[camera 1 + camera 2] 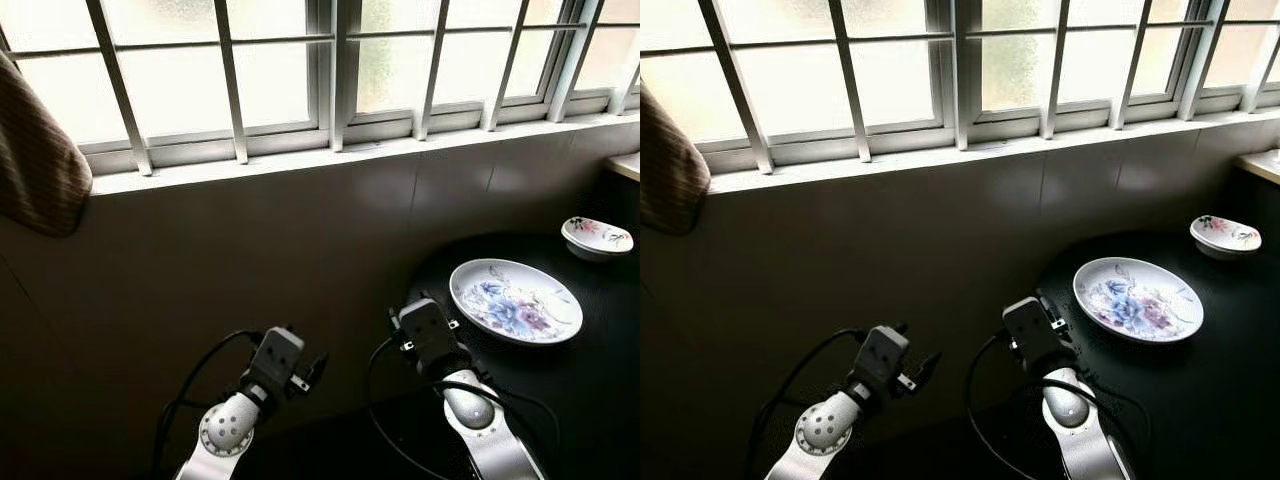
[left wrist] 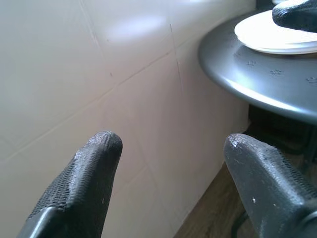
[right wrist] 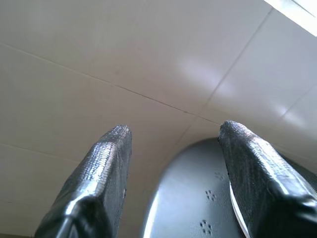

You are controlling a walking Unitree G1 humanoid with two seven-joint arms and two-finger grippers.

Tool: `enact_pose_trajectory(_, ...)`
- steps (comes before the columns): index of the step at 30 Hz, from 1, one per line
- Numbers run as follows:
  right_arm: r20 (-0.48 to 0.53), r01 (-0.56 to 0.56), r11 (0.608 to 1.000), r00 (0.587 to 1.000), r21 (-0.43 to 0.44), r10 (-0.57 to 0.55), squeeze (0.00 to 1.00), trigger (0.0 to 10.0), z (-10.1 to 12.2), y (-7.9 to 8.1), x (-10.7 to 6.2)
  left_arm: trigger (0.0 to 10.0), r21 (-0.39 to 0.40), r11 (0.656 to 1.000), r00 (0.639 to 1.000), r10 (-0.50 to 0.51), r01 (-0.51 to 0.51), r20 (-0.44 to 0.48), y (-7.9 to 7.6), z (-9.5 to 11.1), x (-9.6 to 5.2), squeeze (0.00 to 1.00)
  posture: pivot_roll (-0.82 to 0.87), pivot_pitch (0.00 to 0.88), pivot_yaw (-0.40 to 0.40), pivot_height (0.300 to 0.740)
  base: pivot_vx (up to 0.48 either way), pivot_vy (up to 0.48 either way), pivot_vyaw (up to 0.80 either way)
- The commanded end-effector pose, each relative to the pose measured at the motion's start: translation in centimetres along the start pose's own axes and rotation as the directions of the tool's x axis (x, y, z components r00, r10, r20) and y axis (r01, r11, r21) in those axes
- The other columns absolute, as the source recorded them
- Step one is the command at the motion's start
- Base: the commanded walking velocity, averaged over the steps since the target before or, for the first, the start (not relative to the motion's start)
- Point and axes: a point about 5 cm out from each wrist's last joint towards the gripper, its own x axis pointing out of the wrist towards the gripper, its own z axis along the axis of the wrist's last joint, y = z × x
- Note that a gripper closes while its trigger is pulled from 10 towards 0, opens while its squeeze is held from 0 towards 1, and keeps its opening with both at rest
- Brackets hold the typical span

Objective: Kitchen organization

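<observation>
Well to the left of the large floral plate (image 1: 516, 300), at the frame's edge, a brown striped cloth (image 1: 35, 160) hangs beside the barred window (image 1: 330, 70), whose pale sill runs above a dark tiled wall (image 1: 250, 250).

Nearer the plate but still left of it, the left pincer (image 2: 171, 163) is raised toward that wall, off the round dark surface (image 1: 590, 370). In the left wrist view its two black fingers (image 2: 81, 183) are spread wide, with nothing between them, and beyond them lie pale tiles, the curved rim of the surface and the plate's white edge.

Just left of the plate, the right pincer (image 3: 173, 158) hangs over the near left edge of the surface, its wrist block close to the plate's rim but apart from it. Its fingers (image 3: 101, 173) are likewise spread and hold nothing; between them show the tiled wall and the grey rim of the surface, and a sliver of the plate's white edge peeps from beneath one finger.

The plate itself, white with blue and pink flowers, lies flat on the surface near the wall. Right of it and a little farther back, near but not touching, sits a small floral bowl (image 1: 597, 237), also on the surface.
</observation>
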Motion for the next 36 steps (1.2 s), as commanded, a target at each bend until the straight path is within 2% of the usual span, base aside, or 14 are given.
enact_pose_trajectory(1,0.022,-0.020,1.000,1.000,0.002,0.020,0.00,10.0,0.65,0.56,0.30,10.0,0.009,1.000,1.000,0.012,-0.012,-0.013,0.43,-0.33,-0.28,0.00,-0.04,0.000,0.019,0.740,0.281,0.000,0.00)
enact_pose_trajectory(6,0.001,-0.011,1.000,1.000,0.018,0.011,0.00,10.0,0.39,0.46,0.38,10.0,0.008,1.000,1.000,0.012,-0.012,-0.013,0.41,-0.34,-0.26,0.00,-0.03,0.000,0.019,0.740,0.000,0.000,0.00)
enact_pose_trajectory(9,-0.009,0.002,0.999,1.000,0.041,-0.002,0.00,10.0,0.24,0.23,0.40,10.0,0.007,1.000,1.000,0.011,-0.011,-0.012,0.39,-0.33,-0.24,0.00,-0.03,0.000,0.019,0.740,0.000,0.000,-0.80)
enact_pose_trajectory(19,0.000,-0.002,1.000,1.000,0.025,0.002,0.00,10.0,0.41,0.35,0.36,10.0,0.023,1.000,1.000,0.002,-0.002,-0.016,0.30,-0.39,-0.35,0.00,-0.03,0.000,0.020,0.740,0.000,-0.025,-0.80)
enact_pose_trajectory(28,0.015,-0.017,1.000,1.000,-0.001,0.017,0.00,10.0,0.66,0.61,0.37,10.0,0.023,1.000,1.000,0.003,-0.002,-0.014,0.29,-0.39,-0.34,0.00,-0.03,0.000,0.020,0.740,0.000,-0.378,0.00)
enact_pose_trajectory(36,0.013,-0.017,1.000,1.000,-0.001,0.017,0.00,10.0,0.64,0.58,0.38,10.0,0.017,1.000,1.000,0.007,-0.007,-0.012,0.30,-0.35,-0.33,0.00,-0.03,0.000,0.020,0.740,0.000,0.000,0.00)
